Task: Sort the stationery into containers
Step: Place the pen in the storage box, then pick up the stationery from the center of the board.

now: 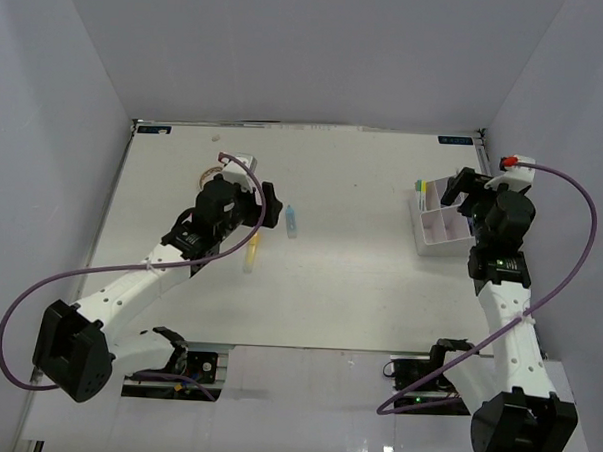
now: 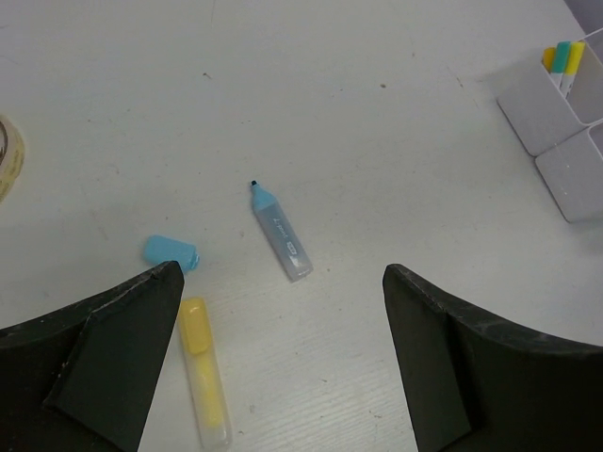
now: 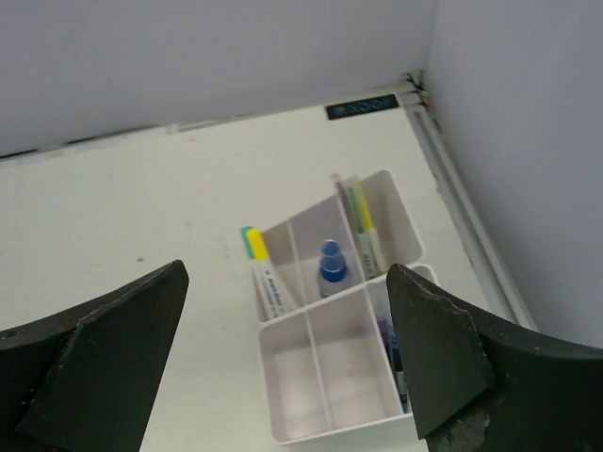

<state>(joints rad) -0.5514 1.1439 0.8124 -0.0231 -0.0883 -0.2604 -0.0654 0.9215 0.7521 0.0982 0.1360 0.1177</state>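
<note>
Right tool (image 3: 285,273) – agape (above organizer (image 3: 325,381)).

Organizer box (image 3: 325,433) right on table (image 1: 359,289); bottle (image 3: 331,264) inside; marker (image 2: 281,233), cap (image 2: 171,251) beside it, left-centre.

Left wrist view. The left gripper (image 2: 281,282) shows two dark fingers (image 2: 113,348) at the lower corners, set wide apart with nothing between them. At centre lies an uncapped grey marker (image 2: 280,235) with a blue tip; its light-blue cap (image 2: 171,251) lies apart at left, just above a yellow highlighter (image 2: 204,372). At upper right, the white organizer (image 2: 551,108) holds yellow and teal pens (image 2: 563,58).
</note>
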